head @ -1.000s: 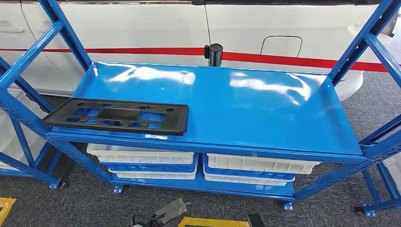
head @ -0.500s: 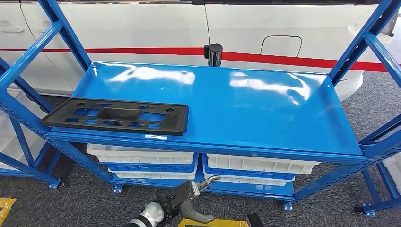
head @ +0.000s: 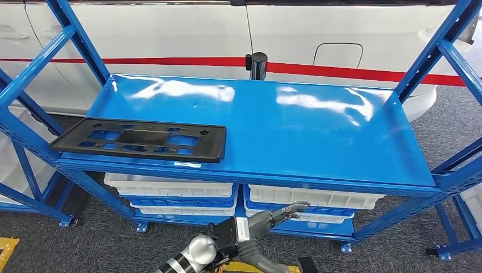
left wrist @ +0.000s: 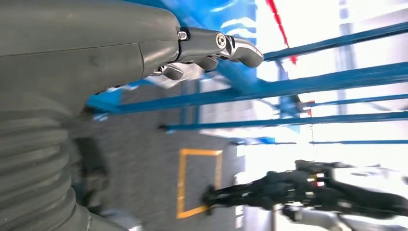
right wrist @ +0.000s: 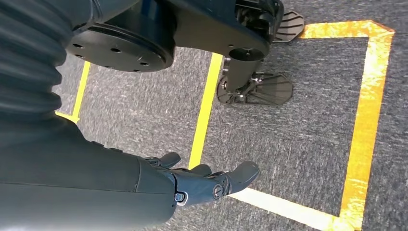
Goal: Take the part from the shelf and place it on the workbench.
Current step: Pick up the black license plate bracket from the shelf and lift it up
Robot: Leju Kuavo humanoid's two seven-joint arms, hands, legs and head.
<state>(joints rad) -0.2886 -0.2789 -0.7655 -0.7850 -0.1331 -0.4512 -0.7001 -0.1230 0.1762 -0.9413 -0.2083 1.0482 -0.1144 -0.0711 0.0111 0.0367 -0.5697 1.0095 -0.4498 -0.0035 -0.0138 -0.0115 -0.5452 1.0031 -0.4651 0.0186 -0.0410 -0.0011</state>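
I am in the approach step: the part (head: 140, 140), a flat black perforated plate, lies untouched at the 9 o'clock end of the blue shelf (head: 318, 131), against its front edge. My left hand (head: 258, 224) sits at 6 o'clock below the shelf's front lip, fingers extended, apart and holding nothing; my right hand (right wrist: 202, 185) hangs over the grey floor (right wrist: 298, 134), fingers loosely extended and empty. As I judge it, the next move calls for lifting the left hand above the lip and carrying it toward 10 o'clock to reach the part.
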